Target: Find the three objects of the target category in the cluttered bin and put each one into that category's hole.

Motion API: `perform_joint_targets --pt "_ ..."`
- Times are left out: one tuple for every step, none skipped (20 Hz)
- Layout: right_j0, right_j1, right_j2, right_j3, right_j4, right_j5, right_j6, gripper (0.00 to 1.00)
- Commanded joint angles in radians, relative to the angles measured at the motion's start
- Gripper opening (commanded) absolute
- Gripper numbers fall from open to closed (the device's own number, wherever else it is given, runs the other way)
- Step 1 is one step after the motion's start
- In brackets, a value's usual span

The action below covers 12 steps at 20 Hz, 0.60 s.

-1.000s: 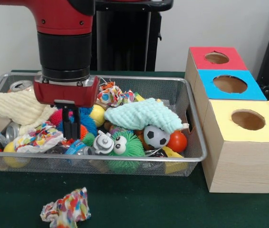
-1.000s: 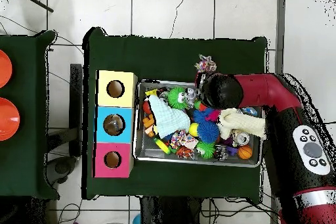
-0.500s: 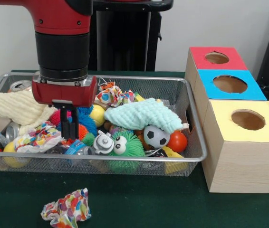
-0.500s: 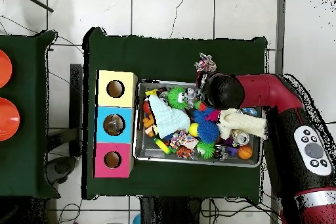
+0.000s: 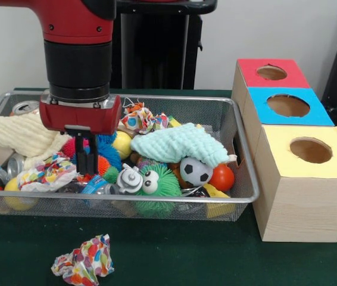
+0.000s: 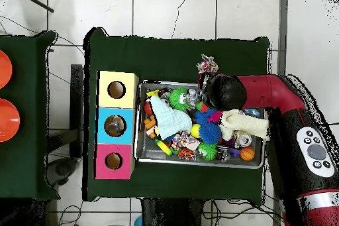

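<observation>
the pincer (image 5: 86,156) hung above the wire bin (image 5: 247,173), its dark fingers drawn narrow, though i couldn't tell if anything was caught between them. taking the mint cloth (image 5: 177,143) as my landmark, the pincer stood well to its left in the front view, tips in front of a blue spiky ball (image 5: 106,150) and a patterned rag (image 5: 48,171). which category was wanted i couldn't judge; the three-holed box (image 5: 302,182) lay beyond the cloth, on the side away from the pincer.
</observation>
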Motion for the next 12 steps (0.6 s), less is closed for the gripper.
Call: perform_joint_targets --pt "0.000 0.014 0.014 0.077 -0.047 0.000 -0.197 1.00" --pt "0.000 0.015 0.014 0.075 -0.044 0.003 -0.193 1.00" --pt "0.001 0.016 0.013 0.073 -0.040 0.006 -0.190 1.00" --pt "0.000 0.016 0.013 0.073 -0.040 0.007 -0.189 1.00" --pt "0.000 0.017 0.014 0.074 -0.039 0.005 -0.186 1.00" --pt "0.000 0.017 0.014 0.074 -0.039 0.002 -0.184 1.00" --pt "-0.001 0.020 0.018 0.073 -0.044 -0.002 -0.193 1.00" --pt "-0.001 0.018 0.016 0.077 -0.045 -0.007 -0.188 1.00" --pt "-0.002 0.018 0.015 0.079 -0.042 -0.012 -0.176 1.00" --pt "-0.002 0.019 0.016 0.078 -0.043 -0.010 -0.180 1.00" --pt "-0.002 0.019 0.015 0.079 -0.042 -0.010 -0.178 1.00" --pt "-0.003 0.020 0.016 0.079 -0.043 -0.011 -0.179 1.00"
